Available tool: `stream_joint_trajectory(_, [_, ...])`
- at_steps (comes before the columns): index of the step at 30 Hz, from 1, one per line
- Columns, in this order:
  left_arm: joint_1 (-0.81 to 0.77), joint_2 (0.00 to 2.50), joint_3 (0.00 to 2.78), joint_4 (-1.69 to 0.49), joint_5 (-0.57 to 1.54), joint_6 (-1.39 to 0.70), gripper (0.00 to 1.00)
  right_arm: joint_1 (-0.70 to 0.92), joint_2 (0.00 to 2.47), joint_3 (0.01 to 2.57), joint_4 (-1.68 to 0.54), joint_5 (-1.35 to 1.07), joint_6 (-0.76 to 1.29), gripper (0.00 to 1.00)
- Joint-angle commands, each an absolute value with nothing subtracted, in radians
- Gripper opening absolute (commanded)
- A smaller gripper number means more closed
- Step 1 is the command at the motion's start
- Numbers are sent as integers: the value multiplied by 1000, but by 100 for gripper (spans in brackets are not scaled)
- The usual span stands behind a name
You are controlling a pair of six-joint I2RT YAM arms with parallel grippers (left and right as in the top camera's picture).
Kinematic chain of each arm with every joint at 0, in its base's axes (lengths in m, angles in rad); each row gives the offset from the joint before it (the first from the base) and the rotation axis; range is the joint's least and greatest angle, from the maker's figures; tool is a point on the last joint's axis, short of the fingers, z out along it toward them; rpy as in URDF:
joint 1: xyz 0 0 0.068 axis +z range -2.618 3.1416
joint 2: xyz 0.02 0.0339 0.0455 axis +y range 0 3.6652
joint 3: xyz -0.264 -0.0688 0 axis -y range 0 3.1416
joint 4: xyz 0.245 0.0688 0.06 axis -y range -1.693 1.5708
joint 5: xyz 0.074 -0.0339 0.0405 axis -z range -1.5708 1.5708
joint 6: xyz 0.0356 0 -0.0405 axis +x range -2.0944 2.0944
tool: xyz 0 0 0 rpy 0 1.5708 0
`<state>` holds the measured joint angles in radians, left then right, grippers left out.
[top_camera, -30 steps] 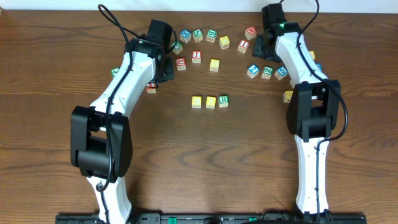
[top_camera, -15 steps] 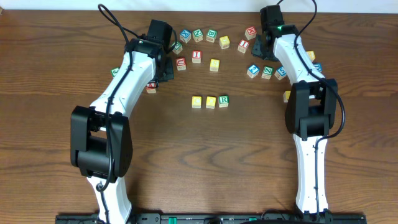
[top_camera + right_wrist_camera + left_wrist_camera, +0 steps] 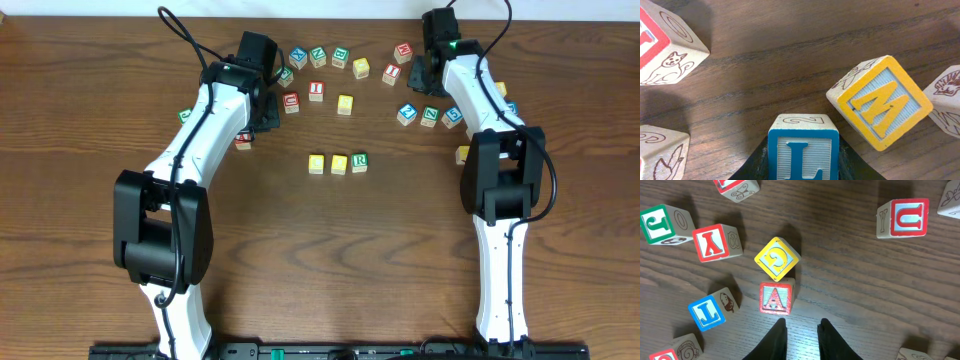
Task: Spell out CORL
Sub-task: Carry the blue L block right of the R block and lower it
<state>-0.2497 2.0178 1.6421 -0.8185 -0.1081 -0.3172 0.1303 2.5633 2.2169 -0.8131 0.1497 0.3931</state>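
Observation:
Three cubes stand in a row at the table's middle: yellow C (image 3: 317, 163), yellow O (image 3: 339, 163) and pale green-lettered R (image 3: 359, 161). My right gripper (image 3: 803, 150) is shut on the blue L cube (image 3: 803, 155), a dark finger (image 3: 756, 165) on each side. In the overhead view this gripper (image 3: 426, 72) is at the back right and the L cube is hidden under it. My left gripper (image 3: 801, 326) is open and empty, just short of a red A cube (image 3: 775, 298); in the overhead view it (image 3: 267, 112) is at the back left.
A yellow M cube (image 3: 880, 102) lies right of the L cube, and a red-lettered cube (image 3: 665, 45) at the upper left. Near the left gripper are a yellow cube (image 3: 776, 258), a red Y (image 3: 715, 242), a blue-lettered cube (image 3: 707, 312) and a red U (image 3: 907, 217). Several loose cubes arc along the back (image 3: 345, 103).
The right wrist shifted slightly left and back again. Nothing else has visibly changed.

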Motion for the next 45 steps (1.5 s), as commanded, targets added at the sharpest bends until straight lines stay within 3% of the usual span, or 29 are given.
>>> stream_joint_trajectory(1, [-245, 2014, 1634, -821, -121, -319, 22, 124, 2573, 2225, -830, 123, 368, 27])
stream_joint_trajectory(13, [-245, 2014, 1634, -818, -120, -319, 22, 133, 2366, 2225, -944, 28, 316, 27])
stream_joint_trajectory(27, [-245, 2014, 1634, -802, -121, -334, 22, 276, 2308, 2167, -1401, -96, 298, 24])
stream_joint_trajectory(45, [-245, 2014, 1634, -794, -121, -334, 27, 363, 2308, 1796, -1122, -97, 321, 22])
